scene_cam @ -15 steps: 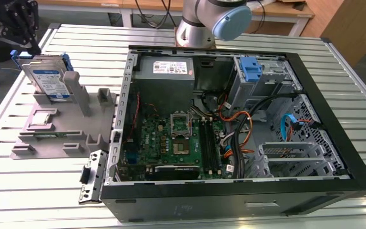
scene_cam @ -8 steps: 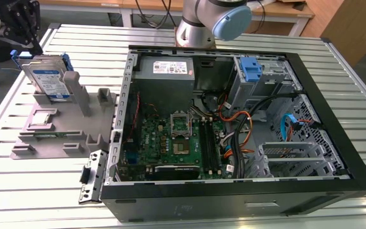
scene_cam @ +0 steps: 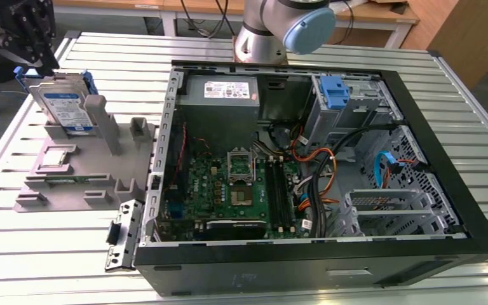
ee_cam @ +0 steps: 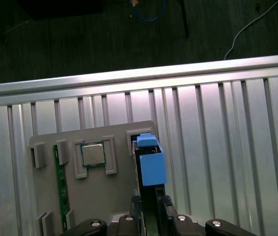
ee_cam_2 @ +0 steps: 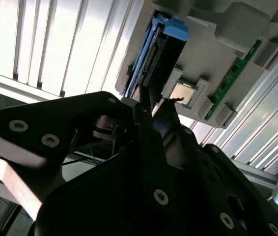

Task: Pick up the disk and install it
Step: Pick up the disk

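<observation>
In the exterior view, a slatted metal table (scene_cam: 23, 267) holds an open computer case (scene_cam: 312, 184), with the arm's pale base (scene_cam: 282, 28) behind it at the far side. On the exterior view's left stands a grey fixture (scene_cam: 91, 175), and the disk (scene_cam: 64, 105) sits upright on edge in its far slot, label facing the near side, blue carrier framing it. The black gripper (scene_cam: 42, 63) hangs right over the disk's far upper corner. A small square chip (scene_cam: 53, 157) lies flat in a pocket nearer on the fixture. In the first wrist view, the gripper (ee_cam: 151, 204) looks down along the disk (ee_cam: 149, 164): its two fingers (ee_cam: 136, 204) are drawn in to a narrow gap, just above the top edge of the disk, which stands in its slot. The chip (ee_cam: 93, 154) and a green memory stick (ee_cam: 60, 179) lie beside it on the fixture. In the second wrist view, the gripper (ee_cam_2: 154, 101) is just above the disk's (ee_cam_2: 166, 54) thin edge, with the chip (ee_cam_2: 183, 92) just beside.
</observation>
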